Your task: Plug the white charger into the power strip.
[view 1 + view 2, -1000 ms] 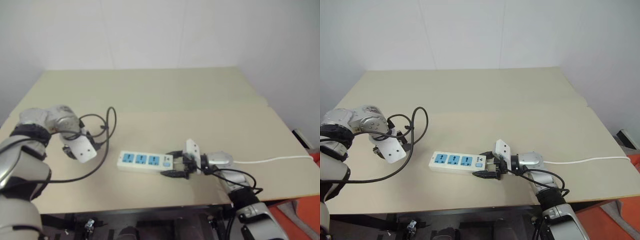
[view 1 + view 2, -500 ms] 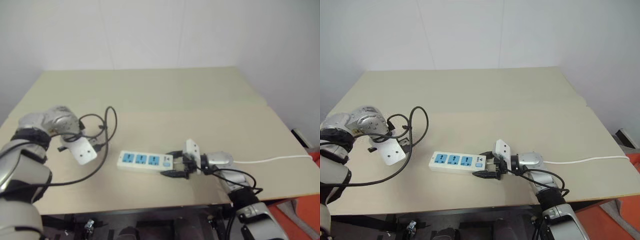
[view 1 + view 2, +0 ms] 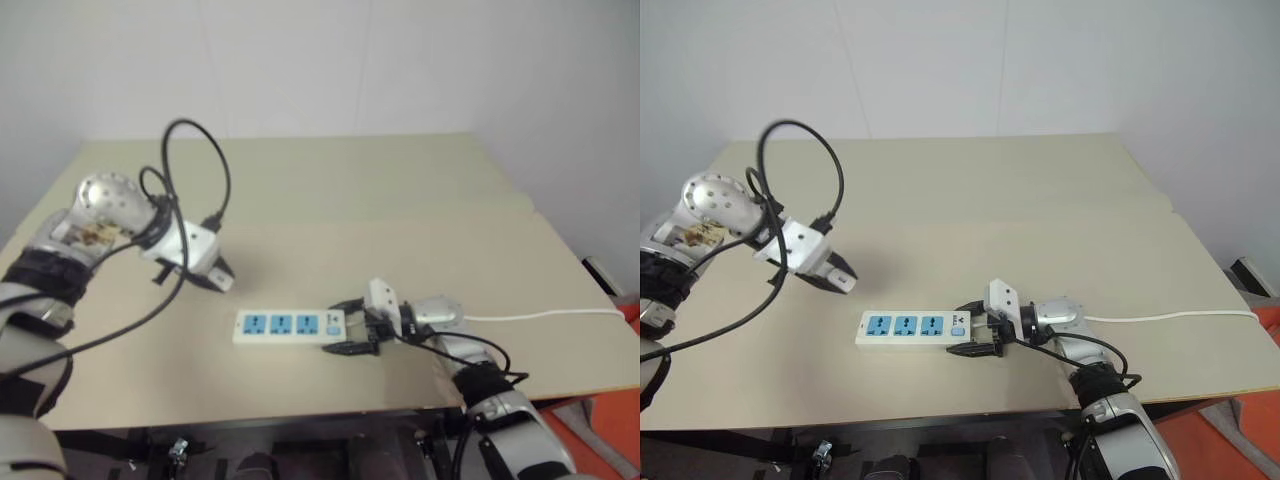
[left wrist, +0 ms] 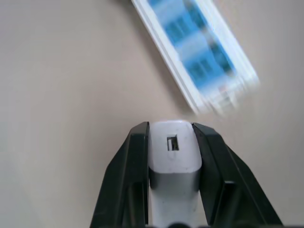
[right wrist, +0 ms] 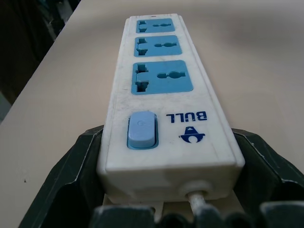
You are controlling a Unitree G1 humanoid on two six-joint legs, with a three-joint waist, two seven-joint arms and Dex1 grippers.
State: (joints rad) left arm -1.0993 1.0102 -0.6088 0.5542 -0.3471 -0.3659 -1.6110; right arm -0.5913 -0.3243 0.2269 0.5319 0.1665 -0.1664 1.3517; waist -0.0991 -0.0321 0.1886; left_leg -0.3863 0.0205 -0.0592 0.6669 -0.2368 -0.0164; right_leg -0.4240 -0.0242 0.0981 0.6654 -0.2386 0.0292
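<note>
The white charger [image 4: 173, 164] sits clamped between the two black fingers of my left gripper [image 4: 171, 129], its small port facing the camera. That gripper [image 3: 214, 273] hangs above the table, left of the power strip [image 3: 290, 326] and pointing down toward it. The strip lies flat near the table's front edge, showing three blue socket faces [image 5: 160, 76] and a blue switch [image 5: 141, 129]. My right gripper [image 3: 347, 326] is partly open around the strip's switch end, with one finger [image 5: 71, 175] beside each long side.
The strip's thin white cord [image 3: 545, 318] runs right toward the table's right edge. The beige table [image 3: 330, 190] stretches wide behind the strip. A black cable [image 3: 190, 130] loops up above my left wrist. Something orange [image 3: 600, 440] lies on the floor at the right.
My left gripper has lifted from low over the table's left side, swung right toward the strip, and its wrist has turned. The right gripper and the strip have stayed put.
</note>
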